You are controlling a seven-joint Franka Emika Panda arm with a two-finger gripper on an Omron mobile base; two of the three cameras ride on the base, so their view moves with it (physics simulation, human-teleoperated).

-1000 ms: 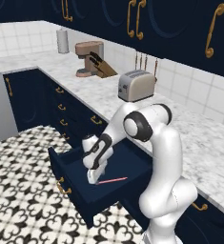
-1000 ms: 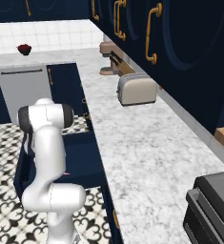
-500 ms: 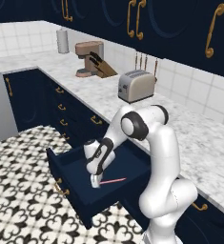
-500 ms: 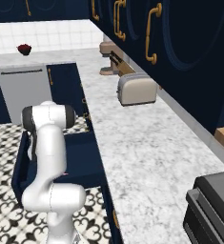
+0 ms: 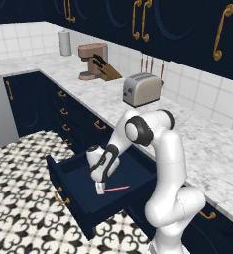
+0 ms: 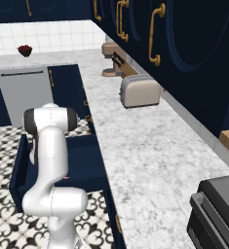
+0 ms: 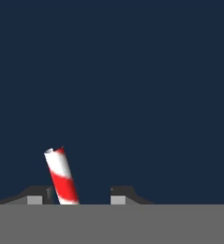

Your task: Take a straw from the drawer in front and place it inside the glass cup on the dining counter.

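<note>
A: Hand view: where is the straw (image 7: pixel 62 177)?
B: Between the pincer (image 7: pixel 78 195) fingertips, touching the left one, lying in the drawer (image 5: pixel 78 181).
A: Pincer state?
B: Apart; nothing clamped.

The white arm with dark joints (image 6: pixel 50 160) rises at the lower left and bends down into the open navy-blue box drawer (image 6: pixel 84 163), hiding most of its inside; a tiny pink-red speck shows just beside the arm. To the right runs a long white-grey veined marble worktop (image 6: pixel 135 151), carrying a beige toaster (image 6: pixel 139 91) and, farther back, a brown coffee machine (image 6: pixel 110 58) beside a wooden knife block (image 6: pixel 124 67). Navy wall cabinets with curved brass handles (image 6: pixel 155 34) hang above. A black-and-white patterned tile floor (image 6: pixel 4 219) lies below.
</note>
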